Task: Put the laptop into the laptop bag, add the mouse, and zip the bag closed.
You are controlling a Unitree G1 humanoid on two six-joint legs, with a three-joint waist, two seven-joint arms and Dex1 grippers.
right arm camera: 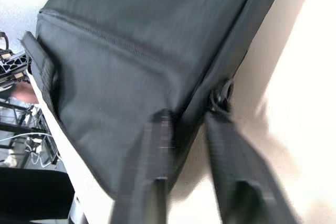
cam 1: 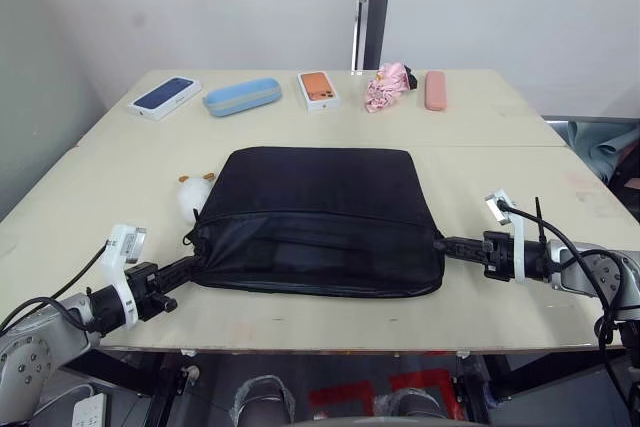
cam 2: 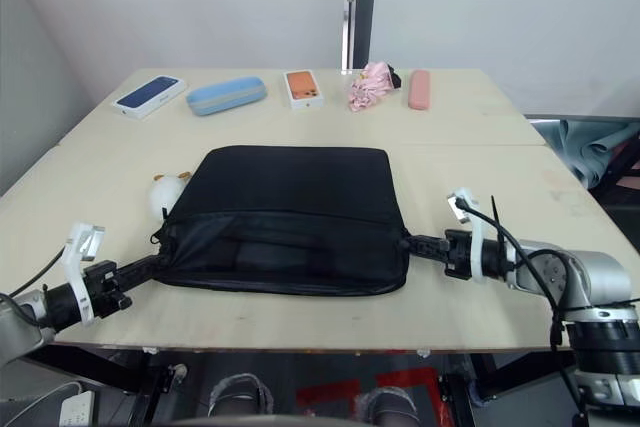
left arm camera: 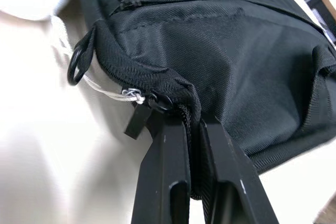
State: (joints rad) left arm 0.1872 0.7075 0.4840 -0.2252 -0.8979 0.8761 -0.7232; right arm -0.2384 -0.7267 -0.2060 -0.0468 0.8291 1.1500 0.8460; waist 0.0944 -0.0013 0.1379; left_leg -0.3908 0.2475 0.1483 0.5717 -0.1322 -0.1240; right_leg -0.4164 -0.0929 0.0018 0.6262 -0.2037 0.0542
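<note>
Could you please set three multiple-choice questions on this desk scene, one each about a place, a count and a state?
1. Where is the fluffy white toy?
A. on top of the bag
B. beside the bag's far left corner
C. next to the pink pouch

2. How many things lie in the row along the table's far edge?
A. three
B. five
C. seven

3. What is the left tool doing?
A. hanging open above the table
B. pinching the bag's corner
C. holding a phone box

Answers: 1 B, it peeks out at that corner. 2 B, two phone boxes, a blue case, a pink bundle, a pink pouch. 3 B, the fabric sits clamped between its fingers.
</note>
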